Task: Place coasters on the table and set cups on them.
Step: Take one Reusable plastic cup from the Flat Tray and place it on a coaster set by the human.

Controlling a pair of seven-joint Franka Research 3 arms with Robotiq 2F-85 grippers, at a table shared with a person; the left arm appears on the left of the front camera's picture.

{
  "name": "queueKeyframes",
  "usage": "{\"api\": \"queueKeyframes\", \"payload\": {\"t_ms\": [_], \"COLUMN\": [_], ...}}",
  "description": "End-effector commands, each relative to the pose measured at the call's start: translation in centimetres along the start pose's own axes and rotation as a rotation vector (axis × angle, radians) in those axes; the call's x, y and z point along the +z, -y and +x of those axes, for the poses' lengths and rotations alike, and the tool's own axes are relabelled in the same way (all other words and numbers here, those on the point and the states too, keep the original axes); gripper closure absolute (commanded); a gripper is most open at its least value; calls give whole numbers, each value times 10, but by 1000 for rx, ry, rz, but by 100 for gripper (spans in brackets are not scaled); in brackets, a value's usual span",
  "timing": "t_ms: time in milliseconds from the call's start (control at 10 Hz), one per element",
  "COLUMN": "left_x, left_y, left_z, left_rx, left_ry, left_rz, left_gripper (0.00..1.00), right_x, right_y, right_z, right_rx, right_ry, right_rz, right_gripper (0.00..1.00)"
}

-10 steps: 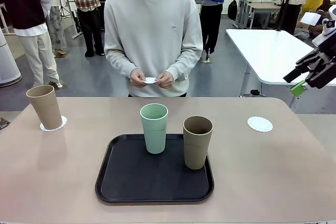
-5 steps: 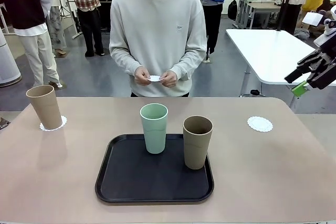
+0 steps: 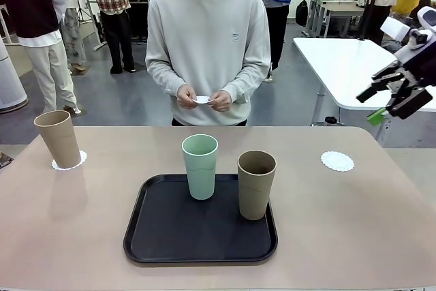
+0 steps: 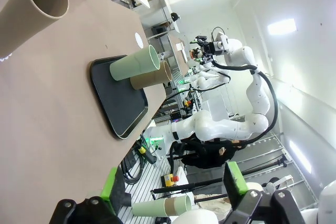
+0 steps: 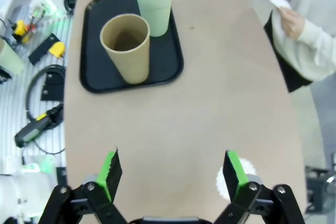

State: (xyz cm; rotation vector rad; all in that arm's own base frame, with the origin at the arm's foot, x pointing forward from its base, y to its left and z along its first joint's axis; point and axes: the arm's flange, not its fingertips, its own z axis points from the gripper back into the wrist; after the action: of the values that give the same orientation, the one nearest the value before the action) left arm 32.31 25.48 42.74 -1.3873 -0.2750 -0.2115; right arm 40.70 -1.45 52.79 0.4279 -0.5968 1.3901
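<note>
One tan cup (image 3: 60, 139) stands on a lacy white coaster (image 3: 69, 161) at the table's (image 3: 340, 223) far left. On the black tray (image 3: 163, 236) stand a mint cup (image 3: 200, 166) and another tan cup (image 3: 256, 184). A bare coaster (image 3: 338, 161) lies at the right. The person holds a third coaster (image 3: 201, 100) in both hands. My right gripper (image 3: 369, 105) hangs open, high above the table's right edge; its wrist view looks down on the bare coaster (image 5: 224, 183), partly hidden by a finger. My left gripper (image 4: 173, 184) is open, high up near the left tan cup (image 4: 37, 9).
A white table (image 3: 347, 66) stands behind the right corner, below my right arm. The person (image 3: 208, 39) stands at the middle of the far edge. Bare tabletop lies between the tray and the right coaster.
My right gripper has swung a little left and up, turning at the wrist. The person has shifted slightly to the right. Cups and coasters have not moved.
</note>
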Motion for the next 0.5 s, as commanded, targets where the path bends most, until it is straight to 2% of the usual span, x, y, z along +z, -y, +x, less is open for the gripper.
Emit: {"api": "queueKeyframes", "payload": {"t_ms": [0,200,400], "left_x": [1,1,1], "left_y": [2,2,2], "left_z": [-1,-1,-1], "left_rx": [-3,-3,-3], "left_ry": [3,3,3], "left_rz": [-8,-8,-8], "left_gripper": [0,0,0], "right_x": [-26,-39,-45], "right_y": [20,27,28], "right_z": [-3,-2,-1], "right_rx": [128,247,292], "right_ry": [125,220,333], "right_rz": [32,-16,-61], "right_gripper": [0,0,0]}}
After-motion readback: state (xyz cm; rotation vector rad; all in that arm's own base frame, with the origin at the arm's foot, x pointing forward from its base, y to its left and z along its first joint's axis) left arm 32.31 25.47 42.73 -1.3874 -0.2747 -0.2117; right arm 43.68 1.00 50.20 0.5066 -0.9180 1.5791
